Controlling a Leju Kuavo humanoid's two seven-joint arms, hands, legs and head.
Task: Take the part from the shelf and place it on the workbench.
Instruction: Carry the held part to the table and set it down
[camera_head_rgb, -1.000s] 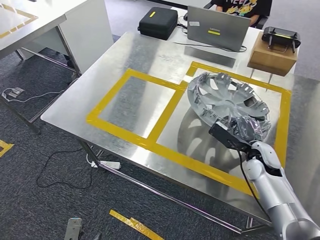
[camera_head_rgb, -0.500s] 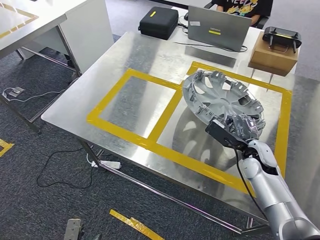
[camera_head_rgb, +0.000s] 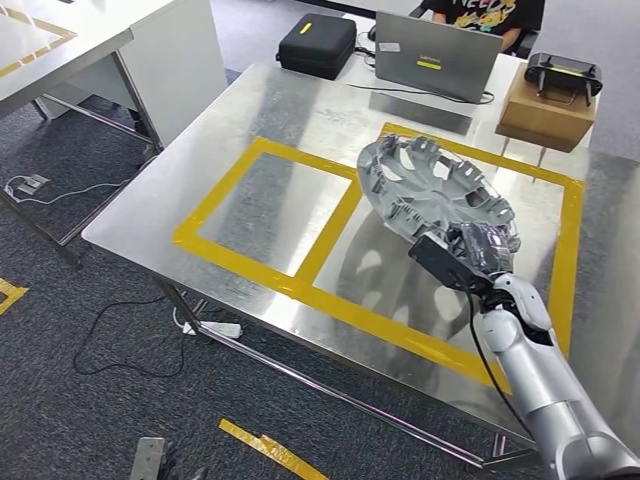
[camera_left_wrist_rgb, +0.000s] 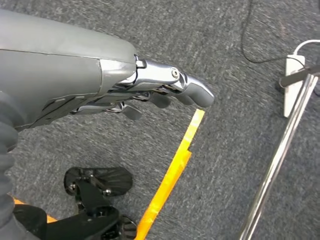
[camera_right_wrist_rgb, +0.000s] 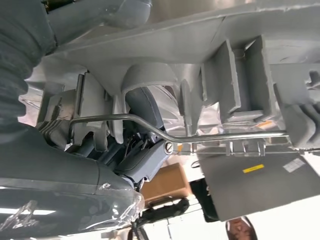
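A humanoid robot's right hand (camera_head_rgb: 483, 252) grips the near rim of a silver hubcap (camera_head_rgb: 434, 190), the part it is to set on the workbench (camera_head_rgb: 226, 190), and holds it tilted above the steel surface, hollow back side up, near edge raised. The part hangs over the right-hand of 2 rectangles outlined in yellow tape (camera_head_rgb: 332, 225) on the bench, its reflection visible in the metal below. In the right wrist view the fingers (camera_right_wrist_rgb: 143, 165) are curled in under the hubcap's (camera_right_wrist_rgb: 211, 55) ribbed rim, against its wire retaining ring (camera_right_wrist_rgb: 124, 119).

The left hand (camera_left_wrist_rgb: 151, 90) hangs beside the robot over grey carpet (camera_left_wrist_rgb: 241, 120), fingers stretched out nearly straight and holding nothing; a strip of yellow floor tape (camera_left_wrist_rgb: 170, 180) and a white power strip (camera_left_wrist_rgb: 292, 85) lie below it.

At the far side of the bench stand a grey laptop (camera_head_rgb: 436, 57), a black carrying case (camera_head_rgb: 315, 45) and a cardboard box (camera_head_rgb: 545, 112) with a black controller (camera_head_rgb: 562, 72) on top. A person (camera_head_rgb: 487, 15) in a dark printed shirt sits behind the laptop.
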